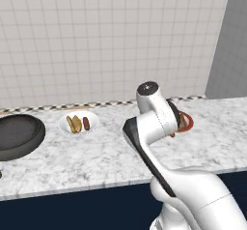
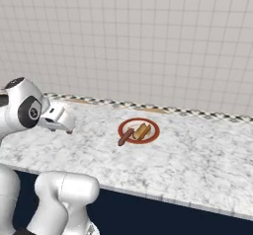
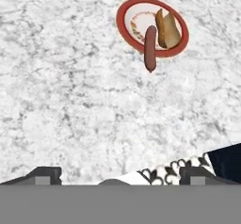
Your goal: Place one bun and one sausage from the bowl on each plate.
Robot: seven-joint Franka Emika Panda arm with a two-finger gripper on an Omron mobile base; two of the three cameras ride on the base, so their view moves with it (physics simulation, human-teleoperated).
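So the gripper (image 3: pixel 120 175) has its fingers spread all the way apart and there's nothing between them; in the hand view the two dark tips sit at the bottom corners over bare marble counter (image 3: pixel 70 100), not touching anything. In the right base view the hand pokes out over the near part of the counter, well short of the food. A bit farther out is the red-rimmed plate (image 3: pixel 125 12), with a bun (image 3: pixel 167 30) lying inside it and a sausage (image 3: pixel 150 48) next to the bun, one end hanging over the plate's rim onto the marble. The right base view gives that plate a clean look, while in the left base view the arm covers most of it and you just catch a sliver of red rim. What the left base view adds is the stuff off to the left: the white plate (image 1: pixel 65 127) holding its own bun (image 1: pixel 75 123) and sausage (image 1: pixel 86 123) side by side, and beyond that the big dark bowl (image 1: pixel 29 139) at the frame edge. Tiled wall (image 1: pixel 106 35) runs behind it all.
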